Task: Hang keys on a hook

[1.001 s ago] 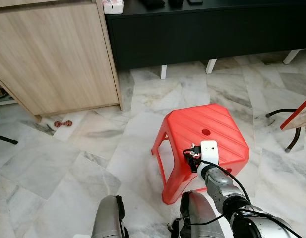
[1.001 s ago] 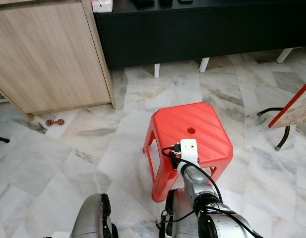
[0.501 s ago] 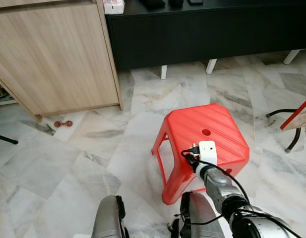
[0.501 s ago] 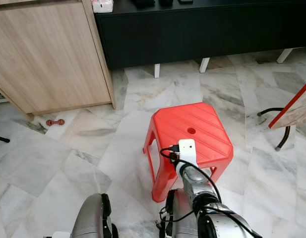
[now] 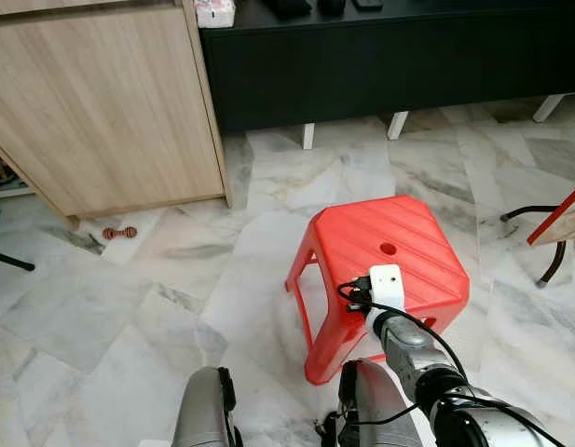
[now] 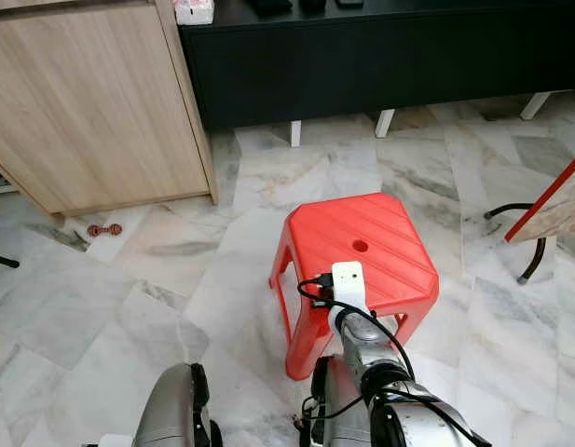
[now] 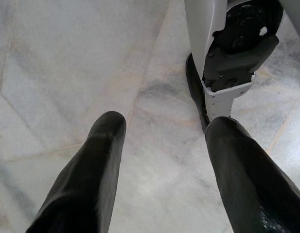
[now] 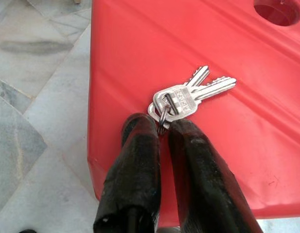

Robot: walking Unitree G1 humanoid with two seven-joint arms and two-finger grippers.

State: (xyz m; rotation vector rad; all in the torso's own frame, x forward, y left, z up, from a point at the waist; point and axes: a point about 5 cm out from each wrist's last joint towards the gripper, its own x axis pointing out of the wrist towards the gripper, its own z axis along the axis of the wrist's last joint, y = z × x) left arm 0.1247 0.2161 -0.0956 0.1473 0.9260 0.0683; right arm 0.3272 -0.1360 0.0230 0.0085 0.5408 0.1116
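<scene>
stool point(image 5: 399, 256): bright red plastic, ribbed top
keys point(image 8: 188, 97): silver metal
right gripper point(image 8: 160, 130): black fingers
floor point(image 5: 129, 317): white-grey veined marble
cabinet point(image 5: 101, 102): pale wood grain
sideboard point(image 5: 380, 60): black, white legs

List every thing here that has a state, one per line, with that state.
keys: lying flat on the stool, ring pinched by the right gripper, not yet lifted.
stool: upright on the floor.
right gripper: jaws shut on the key ring, at the stool's near edge.
left gripper: jaws open, holding nothing, hanging above the floor.
cabinet: door shut.
</scene>
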